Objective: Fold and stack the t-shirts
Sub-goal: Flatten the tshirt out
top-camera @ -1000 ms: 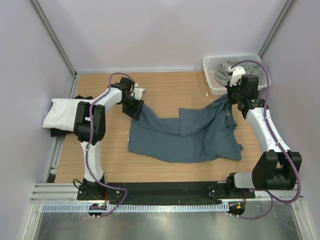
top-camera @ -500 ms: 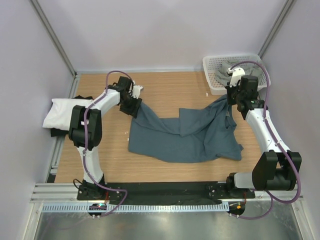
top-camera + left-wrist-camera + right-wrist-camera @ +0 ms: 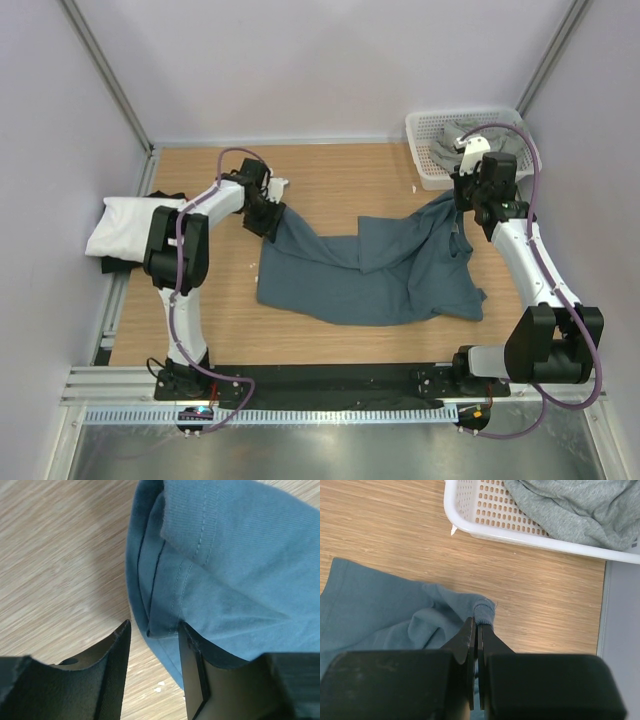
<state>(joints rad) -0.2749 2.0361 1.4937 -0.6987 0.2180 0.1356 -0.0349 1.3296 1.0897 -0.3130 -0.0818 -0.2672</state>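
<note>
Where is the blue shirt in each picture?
Top view: slate-blue t-shirt spread mid-table, between the arms.
Left wrist: fills the upper right, hem at the left gripper tips.
Right wrist: lower left, corner pinched by the right gripper.
Shared landmark: the wooden table.

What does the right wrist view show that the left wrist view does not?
Only the right wrist view: the white basket with a grey-green t-shirt in it, and the right fingers shut on a bunched edge of the slate-blue t-shirt. Only the left wrist view: the left fingers apart, that shirt's stitched hem between them. Both: the slate-blue t-shirt lying on the wooden table.
</note>
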